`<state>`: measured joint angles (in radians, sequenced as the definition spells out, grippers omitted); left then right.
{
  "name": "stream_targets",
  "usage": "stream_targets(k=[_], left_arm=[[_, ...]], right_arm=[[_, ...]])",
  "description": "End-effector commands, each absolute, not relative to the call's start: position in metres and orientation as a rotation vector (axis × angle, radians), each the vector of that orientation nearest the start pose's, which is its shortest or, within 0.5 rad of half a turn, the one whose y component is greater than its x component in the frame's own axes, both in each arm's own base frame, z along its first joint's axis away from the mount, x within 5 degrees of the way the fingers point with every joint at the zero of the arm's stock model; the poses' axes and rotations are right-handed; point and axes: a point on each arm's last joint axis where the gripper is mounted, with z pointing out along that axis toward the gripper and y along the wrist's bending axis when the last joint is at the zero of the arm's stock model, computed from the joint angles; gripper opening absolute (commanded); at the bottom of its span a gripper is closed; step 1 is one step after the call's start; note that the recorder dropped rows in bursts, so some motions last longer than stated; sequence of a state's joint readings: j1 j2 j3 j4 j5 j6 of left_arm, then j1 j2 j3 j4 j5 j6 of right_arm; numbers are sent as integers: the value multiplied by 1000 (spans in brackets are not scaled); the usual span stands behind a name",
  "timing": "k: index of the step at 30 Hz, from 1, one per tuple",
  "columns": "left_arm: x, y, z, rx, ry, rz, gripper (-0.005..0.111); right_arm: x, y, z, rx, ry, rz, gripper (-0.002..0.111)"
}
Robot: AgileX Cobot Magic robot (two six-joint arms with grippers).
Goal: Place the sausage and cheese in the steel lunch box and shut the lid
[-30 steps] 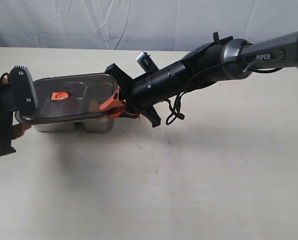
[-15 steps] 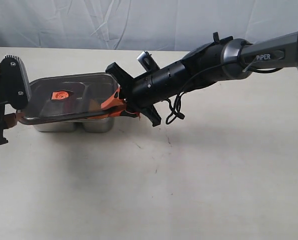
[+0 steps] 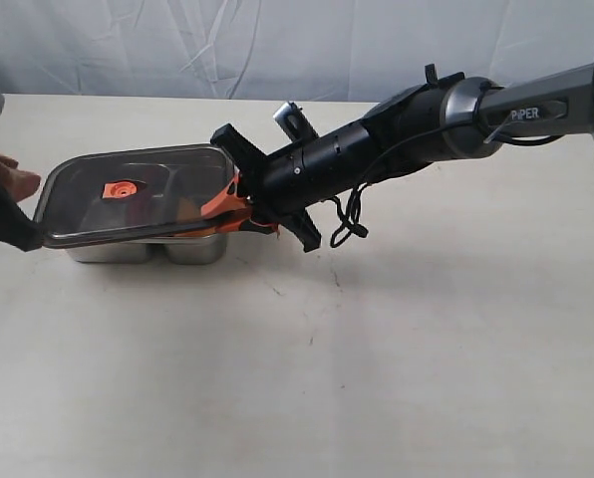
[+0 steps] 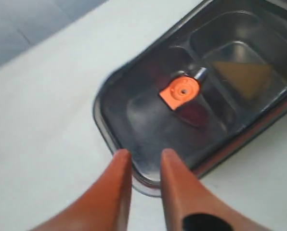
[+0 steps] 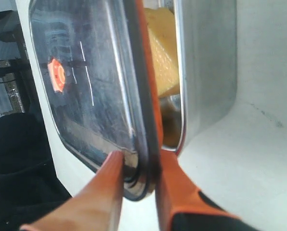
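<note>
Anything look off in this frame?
Yes: the lid is not seated on the steel lunch box. The fingers of the right gripper pinch its edge, lifted off the rim, and the gap there shows the cheese inside.

text: "PIPER" | lettering: light capitals, a single word running along the link | on: grey casing of the right arm (image 3: 536, 105), far right of the scene | seen in: exterior view | legibility: clear | left and right wrist views: nothing that can be read
</note>
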<state>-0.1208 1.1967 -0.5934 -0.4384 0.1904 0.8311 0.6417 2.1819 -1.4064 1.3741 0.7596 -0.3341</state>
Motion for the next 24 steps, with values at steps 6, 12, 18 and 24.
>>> stream_targets(k=[6,12,18,24], left_arm=[[211,-32,224,37,2528,-181,0],[209,-21,213,-102,2637,-107,0],[222,-10,200,-224,2638,-126,0],[241,-12,190,-254,2584,-155,0]], right_arm=[[320,314,138,84,2816,1488,-1],[320,315,140,105,2811,1516,-1],[319,315,140,106,2812,1519,-1],[319,315,140,110,2813,1520,-1]])
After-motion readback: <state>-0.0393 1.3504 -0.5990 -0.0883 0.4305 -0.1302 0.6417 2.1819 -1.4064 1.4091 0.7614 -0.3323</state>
